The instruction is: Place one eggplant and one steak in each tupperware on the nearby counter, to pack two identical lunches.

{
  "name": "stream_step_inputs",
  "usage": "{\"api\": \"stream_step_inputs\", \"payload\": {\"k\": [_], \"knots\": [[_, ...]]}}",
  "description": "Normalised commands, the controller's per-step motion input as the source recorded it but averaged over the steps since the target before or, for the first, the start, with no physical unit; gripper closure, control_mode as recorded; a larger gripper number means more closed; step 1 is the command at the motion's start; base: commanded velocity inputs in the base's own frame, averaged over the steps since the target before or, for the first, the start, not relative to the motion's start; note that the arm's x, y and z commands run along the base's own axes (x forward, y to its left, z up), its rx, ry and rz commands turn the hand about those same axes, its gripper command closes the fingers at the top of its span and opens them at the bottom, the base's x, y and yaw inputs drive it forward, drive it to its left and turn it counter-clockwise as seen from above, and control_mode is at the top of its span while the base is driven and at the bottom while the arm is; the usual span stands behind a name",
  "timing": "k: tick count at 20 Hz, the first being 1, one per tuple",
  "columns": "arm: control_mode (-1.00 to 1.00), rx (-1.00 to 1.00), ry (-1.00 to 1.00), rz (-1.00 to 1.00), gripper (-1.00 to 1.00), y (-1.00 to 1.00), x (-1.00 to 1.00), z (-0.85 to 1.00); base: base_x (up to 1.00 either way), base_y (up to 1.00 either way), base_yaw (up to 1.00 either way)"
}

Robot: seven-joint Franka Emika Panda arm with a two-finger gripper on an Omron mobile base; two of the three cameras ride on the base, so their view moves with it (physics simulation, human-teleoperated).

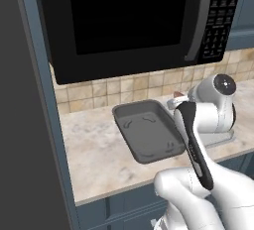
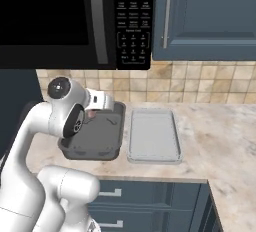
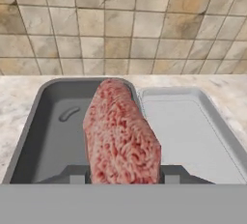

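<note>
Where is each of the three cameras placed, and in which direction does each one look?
Left base view: behind the arm on its left, facing forward and down at the counter, the dark grey tub and the microwave; the white arm rises at lower right.
Right base view: behind on the right, same counter, with the pale grey tray beside the tub; the arm rises at lower left.
Hand view: on the hand, looking along the pincer, shut on the steak, above the tub.
All three share the tub.
</note>
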Motion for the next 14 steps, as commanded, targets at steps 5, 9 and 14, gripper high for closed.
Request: {"api": "stream_step_inputs", "payload": {"k": [5, 9, 14], "knots": [[-1.0, 0.0, 0.0, 0.0, 1.0, 0.16, 0.06, -0.72, 0.0, 0.0, 0.0], [-1.0, 0.0, 0.0, 0.0, 1.0, 0.04, 0.17, -0.69, 0.0, 0.0, 0.0], [-1.0, 0.0, 0.04, 0.0, 1.0, 0.11, 0.34, -0.48, 0.0, 0.0, 0.0]]}}
